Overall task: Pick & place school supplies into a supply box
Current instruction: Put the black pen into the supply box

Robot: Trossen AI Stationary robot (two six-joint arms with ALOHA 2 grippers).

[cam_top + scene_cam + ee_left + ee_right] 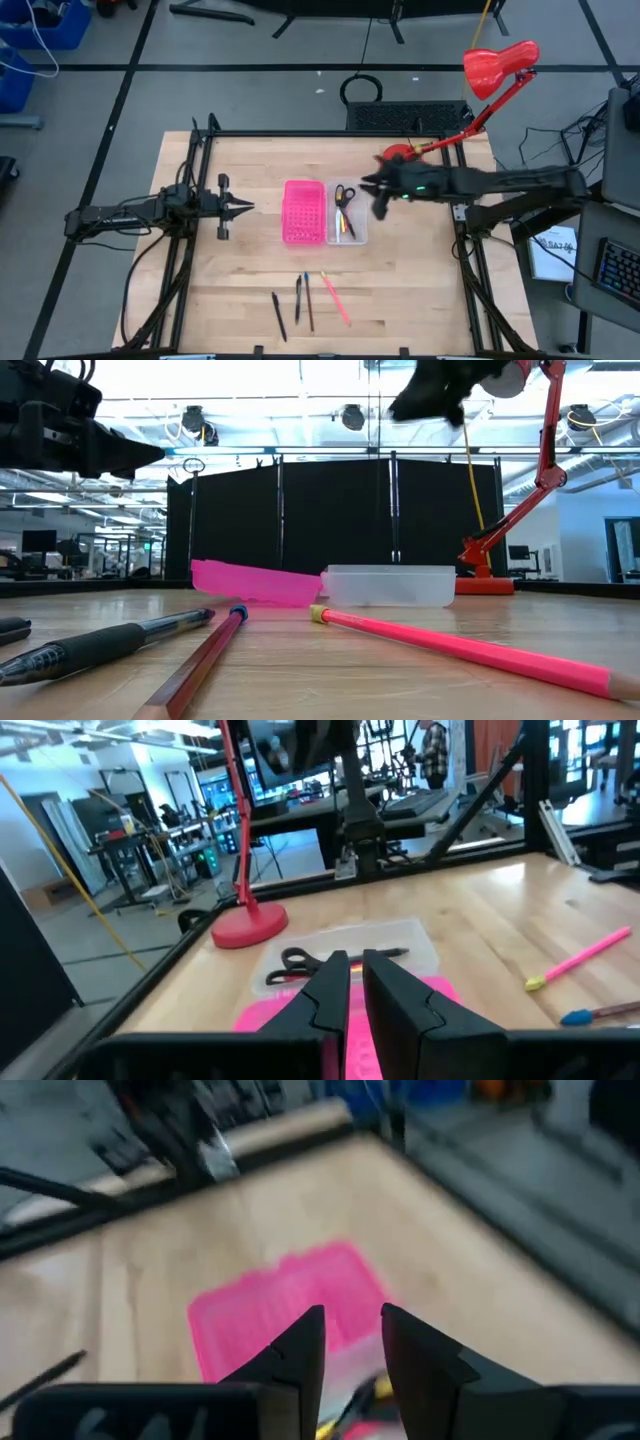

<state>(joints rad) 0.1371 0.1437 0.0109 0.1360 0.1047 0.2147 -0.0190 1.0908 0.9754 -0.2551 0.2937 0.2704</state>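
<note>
The clear supply box (348,214) lies mid-table and holds black-handled scissors (345,195) and thin yellow and pink sticks (340,227). A pink perforated panel (304,212) lies against its left side. Near the table's near edge lie a black pen (279,315), two more dark sticks (304,299) and a pink pencil (336,298). My right gripper (380,198) hovers open and empty, high over the box's right edge (430,395). My left gripper (243,207) waits left of the panel, raised off the table, fingers together.
A red desk lamp stands with its base (398,155) at the far edge, behind and to the right of the box, and its arm (480,110) slants up to the right. Black frame rails (200,200) run along the table's left and right sides. Bare wood (420,290) lies right of the pencils.
</note>
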